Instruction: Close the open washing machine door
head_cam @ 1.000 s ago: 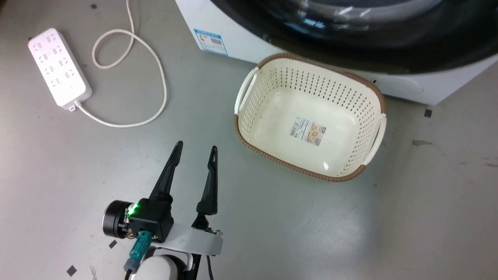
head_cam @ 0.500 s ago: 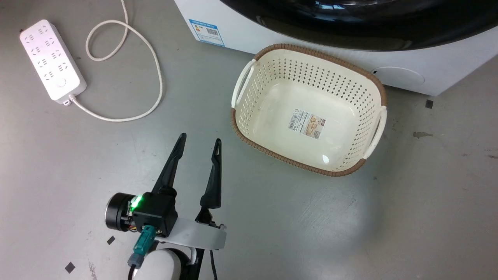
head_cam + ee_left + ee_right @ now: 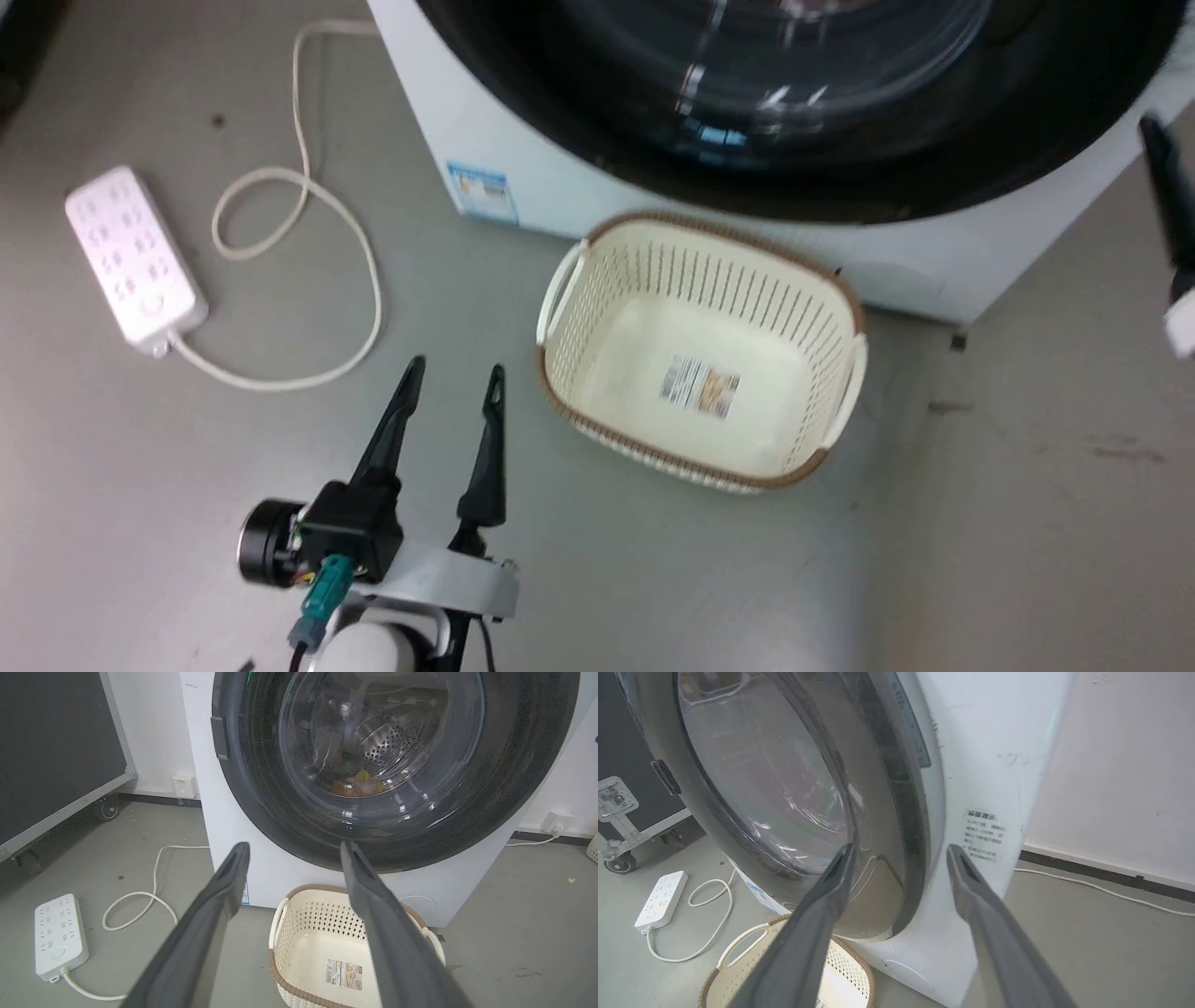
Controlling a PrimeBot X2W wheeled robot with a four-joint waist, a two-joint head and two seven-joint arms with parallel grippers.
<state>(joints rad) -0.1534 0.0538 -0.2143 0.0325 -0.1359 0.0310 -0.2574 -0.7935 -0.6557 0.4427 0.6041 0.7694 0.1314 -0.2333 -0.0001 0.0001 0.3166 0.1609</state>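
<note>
- Here, the left gripper grips nothing: its two long, matte dark fingers taper to narrow tips and stand well apart above the floor.
- The right gripper is likewise spread wide and empty, its flat grey-black fingers aimed toward the right front edge of the white washing machine.
- Just in front of the machine sits a cream plastic basket, a rounded rectangle with perforated walls, a brown woven-look rim and a paper label on its bottom.
- The washing machine door, a large round glossy black frame around a bulging clear glass bowl, lies against the machine's front. A perforated steel drum shows through the glass.
- Left of the machine, a white power strip and its looped cord lie on the smooth grey floor.
</note>
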